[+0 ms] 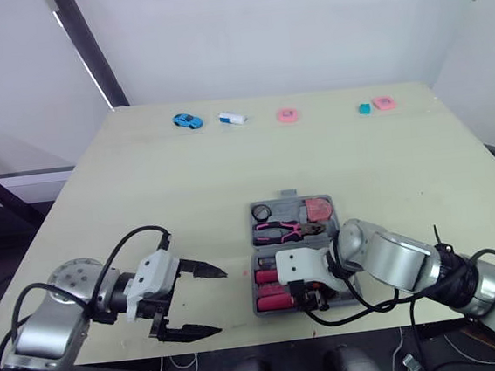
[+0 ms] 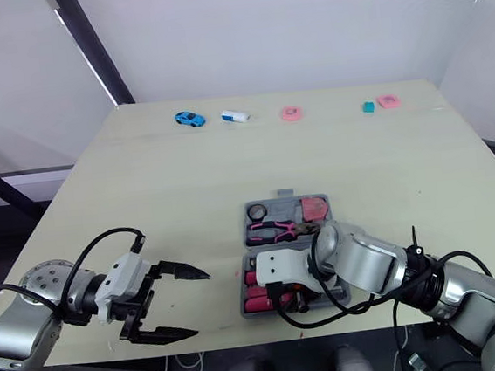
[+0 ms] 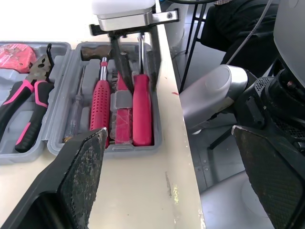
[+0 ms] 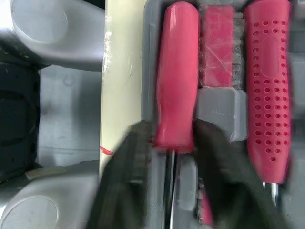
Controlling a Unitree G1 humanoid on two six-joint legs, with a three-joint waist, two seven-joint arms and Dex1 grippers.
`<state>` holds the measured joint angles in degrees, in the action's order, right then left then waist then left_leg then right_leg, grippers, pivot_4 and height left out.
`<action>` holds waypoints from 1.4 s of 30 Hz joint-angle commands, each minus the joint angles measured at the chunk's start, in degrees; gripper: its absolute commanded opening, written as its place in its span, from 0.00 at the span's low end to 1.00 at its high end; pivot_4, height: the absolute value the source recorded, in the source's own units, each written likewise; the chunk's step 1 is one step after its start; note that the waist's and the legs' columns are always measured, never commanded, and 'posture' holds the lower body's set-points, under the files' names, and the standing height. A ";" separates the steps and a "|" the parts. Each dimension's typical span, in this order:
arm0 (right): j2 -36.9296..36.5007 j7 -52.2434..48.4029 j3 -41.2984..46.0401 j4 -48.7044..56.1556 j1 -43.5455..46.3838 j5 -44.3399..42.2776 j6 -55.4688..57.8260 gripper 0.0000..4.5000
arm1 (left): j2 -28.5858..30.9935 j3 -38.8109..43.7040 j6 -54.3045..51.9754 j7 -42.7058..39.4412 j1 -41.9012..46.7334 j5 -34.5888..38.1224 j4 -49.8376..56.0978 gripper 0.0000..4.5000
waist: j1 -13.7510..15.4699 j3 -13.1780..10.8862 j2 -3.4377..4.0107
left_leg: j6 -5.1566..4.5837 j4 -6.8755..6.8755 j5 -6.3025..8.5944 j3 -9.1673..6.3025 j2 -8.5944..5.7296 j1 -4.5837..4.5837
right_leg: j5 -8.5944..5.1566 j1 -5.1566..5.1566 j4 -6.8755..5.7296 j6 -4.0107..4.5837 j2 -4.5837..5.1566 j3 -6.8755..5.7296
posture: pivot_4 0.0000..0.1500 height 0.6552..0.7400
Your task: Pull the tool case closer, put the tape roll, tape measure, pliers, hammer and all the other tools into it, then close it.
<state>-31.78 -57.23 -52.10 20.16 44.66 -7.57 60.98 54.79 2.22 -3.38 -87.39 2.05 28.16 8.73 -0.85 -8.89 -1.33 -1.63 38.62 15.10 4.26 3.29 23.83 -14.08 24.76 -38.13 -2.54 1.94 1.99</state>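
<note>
The tool case [image 3: 59, 95] sits open and flat on the table [image 1: 143, 195], close to the near edge and a bit right of centre. The far half has the black tape roll [image 1: 261, 212] on the left, the pink tape measure [image 1: 318, 208] on the right, and the pink-and-black pliers [image 1: 287, 229] lying across just near of them.

The near half holds the red stuff side by side: the hammer [image 3: 100, 105] with its dotted grip, a red knife-looking thing [image 3: 119, 121] in the middle, then the red screwdriver [image 3: 141, 109] nearest the table edge.

The right gripper [image 4: 172, 131] is down over that near half. Its fingers are drawn in narrow and are opening on either side of the red screwdriver right where the handle meets the shaft. The screwdriver is lying in its slot.

The left gripper [image 1: 222, 302] hangs over bare table to the left of the case, spread wide with nothing in it, and points toward the case.

Way off along the far edge are a little blue toy car [image 1: 187, 120], a white block [image 1: 232, 118], two pink rings [image 1: 287, 115] and a teal cube [image 1: 365, 109], all well apart from the case.
</note>
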 commanded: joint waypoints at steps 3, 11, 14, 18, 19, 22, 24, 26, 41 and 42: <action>0.35 0.77 2.42 0.61 -0.19 -0.03 -1.15 0.67 | 0.77 1.29 0.69 -0.70 -0.23 0.09 0.54 1.00 | 0.05 0.00 0.00 | 0.00 0.02 0.00 0.00 0.00 0.00 | 0.00 -0.01 -0.01 0.00 0.01 0.00 | 1.00 1.00; 0.09 -0.22 8.69 1.69 -1.78 -2.68 -5.35 0.67 | 0.67 1.51 0.45 -0.52 -0.19 0.38 0.49 1.00 | 0.07 0.00 0.00 | 0.00 0.04 0.00 0.00 0.00 0.01 | 0.00 -0.01 -0.01 -0.01 0.01 0.00 | 1.00 1.00; 0.70 0.29 14.15 1.48 -6.25 -4.46 -12.61 0.67 | 0.57 1.53 0.20 -0.41 -0.28 0.67 0.89 1.00 | 0.09 0.01 -0.02 | 0.00 0.04 0.00 0.00 0.00 0.01 | 0.00 -0.02 0.01 -0.01 0.01 -0.02 | 1.00 1.00; 0.96 -1.09 20.59 -0.45 -14.30 -7.25 -24.03 0.62 | 0.02 1.64 -0.57 0.00 0.32 1.61 1.11 1.00 | 0.19 0.02 -0.03 | 0.00 0.04 0.00 0.00 -0.01 0.02 | 0.01 -0.05 0.03 -0.03 0.01 -0.02 | 1.00 1.00; 1.55 -2.45 22.61 -1.03 -16.66 -9.26 -27.06 0.55 | -0.12 1.65 -0.80 0.09 0.52 1.86 1.14 1.00 | 0.25 0.02 -0.04 | 0.00 0.04 0.00 -0.01 -0.01 0.02 | 0.01 -0.07 0.04 -0.03 0.01 -0.03 | 1.00 1.00; 3.11 -4.87 25.95 -4.84 -20.87 -10.44 -37.08 0.26 | -0.19 1.68 -1.90 0.12 0.66 2.71 1.45 1.00 | 0.06 0.03 -0.05 | 0.00 0.05 0.00 -0.04 -0.01 0.00 | 0.02 -0.12 0.05 -0.04 0.00 -0.05 | 1.00 1.00; 1.94 -6.21 24.83 -7.90 -22.19 -7.57 -41.49 0.05 | -0.21 1.70 -2.26 0.17 0.73 2.93 1.53 1.00 | -0.09 0.03 -0.05 | 0.00 0.07 0.00 -0.02 -0.01 -0.05 | 0.03 -0.13 0.02 -0.05 0.00 -0.02 | 1.00 1.00; 1.90 -6.67 24.24 -10.57 -23.42 -6.10 -45.13 0.01 | -0.34 1.68 -2.45 0.33 0.94 2.92 1.61 1.00 | 0.02 0.03 -0.05 | 0.00 0.13 0.00 -0.03 -0.01 -0.08 | 0.03 -0.15 -0.02 -0.05 -0.01 -0.02 | 1.00 1.00; 2.73 -5.20 21.22 -21.51 -25.34 4.23 -51.19 0.01 | -0.44 1.64 -4.02 1.51 0.94 2.60 2.10 1.00 | 0.13 0.09 -0.12 | 0.00 0.19 0.00 -0.05 0.00 -0.15 | 0.02 -0.21 -0.14 -0.03 -0.03 -0.02 | 1.00 1.00; 2.74 -5.33 21.94 -20.44 -25.63 3.30 -50.78 0.01 | -0.60 1.66 -3.93 1.86 1.00 2.40 2.03 1.00 | 0.15 0.09 -0.12 | 0.00 0.24 0.00 -0.06 0.00 -0.15 | 0.01 -0.21 -0.19 -0.02 -0.03 -0.02 | 1.00 1.00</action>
<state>-28.74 -63.25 -30.97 -0.26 19.97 -4.80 8.71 54.37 2.47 -7.30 -85.87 3.12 29.99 9.01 -0.70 -8.80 -1.45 -1.63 38.89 15.10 4.19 3.29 23.69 -14.07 24.55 -38.35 -2.56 1.92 1.97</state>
